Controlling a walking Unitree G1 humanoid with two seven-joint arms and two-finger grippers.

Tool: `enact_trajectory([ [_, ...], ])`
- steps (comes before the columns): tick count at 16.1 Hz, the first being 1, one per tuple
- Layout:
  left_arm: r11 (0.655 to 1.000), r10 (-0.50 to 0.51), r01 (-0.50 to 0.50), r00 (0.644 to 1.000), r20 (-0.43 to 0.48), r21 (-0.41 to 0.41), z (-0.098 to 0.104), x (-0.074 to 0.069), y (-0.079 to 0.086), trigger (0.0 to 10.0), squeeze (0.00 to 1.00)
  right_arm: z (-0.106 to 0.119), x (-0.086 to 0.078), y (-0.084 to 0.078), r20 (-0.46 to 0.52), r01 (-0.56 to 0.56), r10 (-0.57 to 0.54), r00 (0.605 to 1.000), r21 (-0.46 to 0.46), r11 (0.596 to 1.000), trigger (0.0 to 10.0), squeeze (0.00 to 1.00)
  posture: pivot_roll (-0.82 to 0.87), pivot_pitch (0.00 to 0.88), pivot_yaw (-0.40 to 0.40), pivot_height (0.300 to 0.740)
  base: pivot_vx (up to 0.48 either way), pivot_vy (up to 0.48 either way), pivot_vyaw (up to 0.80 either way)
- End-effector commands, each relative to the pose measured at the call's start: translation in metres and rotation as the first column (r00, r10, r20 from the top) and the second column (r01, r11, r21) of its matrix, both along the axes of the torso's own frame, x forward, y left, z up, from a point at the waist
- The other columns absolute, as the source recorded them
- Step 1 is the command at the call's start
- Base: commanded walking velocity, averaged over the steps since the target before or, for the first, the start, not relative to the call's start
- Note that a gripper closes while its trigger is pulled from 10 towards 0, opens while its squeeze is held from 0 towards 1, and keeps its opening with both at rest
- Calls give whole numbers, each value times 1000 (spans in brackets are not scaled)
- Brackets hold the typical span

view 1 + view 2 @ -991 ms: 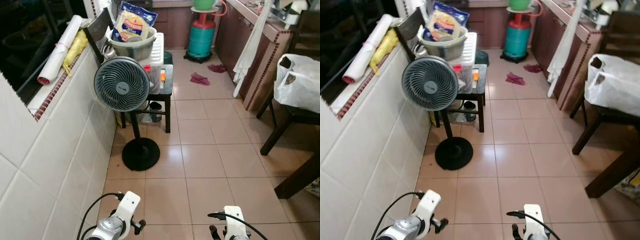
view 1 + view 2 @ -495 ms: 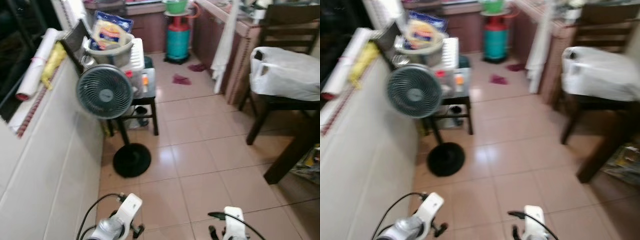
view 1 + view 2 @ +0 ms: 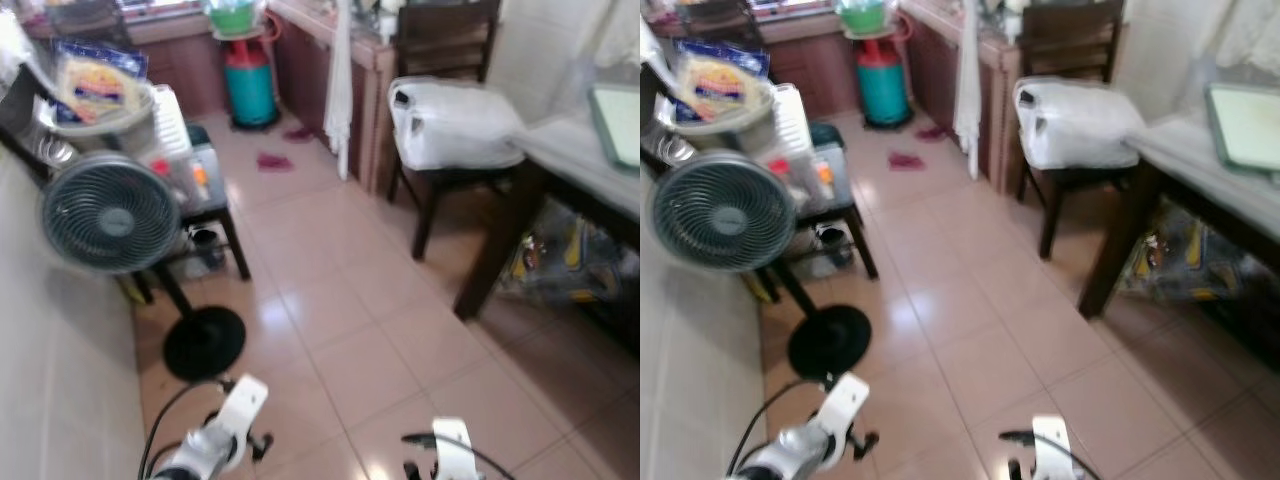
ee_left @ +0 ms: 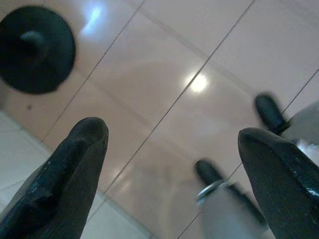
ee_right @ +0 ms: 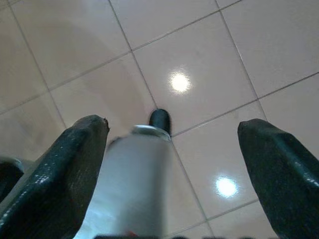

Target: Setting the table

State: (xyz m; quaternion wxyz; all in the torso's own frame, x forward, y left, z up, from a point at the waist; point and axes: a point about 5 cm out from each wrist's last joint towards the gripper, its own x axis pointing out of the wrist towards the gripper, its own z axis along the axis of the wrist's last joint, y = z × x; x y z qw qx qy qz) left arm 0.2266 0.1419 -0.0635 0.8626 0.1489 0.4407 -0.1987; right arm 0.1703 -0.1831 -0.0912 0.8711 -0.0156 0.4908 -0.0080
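Two grippers, both idle over the pinkish floor tiles (image 3: 340, 370) — left gripper (image 4: 172, 164) fingers wide apart, empty; right gripper (image 5: 172, 164) likewise spread, holding nothing. Dark wooden dining table (image 3: 575, 165), cloth-covered, at the robot's right, bears one pale green-rimmed flat tray (image 3: 1247, 122) — judged light, stiff, best taken by its rim. White plastic bag (image 3: 450, 125) on dark chair. Grey pedestal fan (image 3: 108, 212) stands well apart, left
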Motion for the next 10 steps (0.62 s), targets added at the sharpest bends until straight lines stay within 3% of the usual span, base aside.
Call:
enact_trajectory([
  [1,999,31,-30,999,-18,26,-4,-6,11,10000,0,4,9,4,24,-27,27,999,0,1000,10000,0,-101,0,47,740,0,0,0],
  [7,996,88,-87,996,-29,28,-6,-10,14,10000,0,9,22,12,26,-153,153,988,-24,988,10000,0,-72,0,6,740,0,0,0],
  [9,997,72,-71,997,-31,39,-7,-11,14,10000,0,10,25,20,34,-161,161,986,0,987,10000,0,-74,0,11,740,0,0,-628],
  [10,997,66,-64,997,-31,44,-7,-11,14,10000,0,9,23,17,32,-161,161,986,-1,987,10000,0,-75,0,13,740,0,0,-719],
])
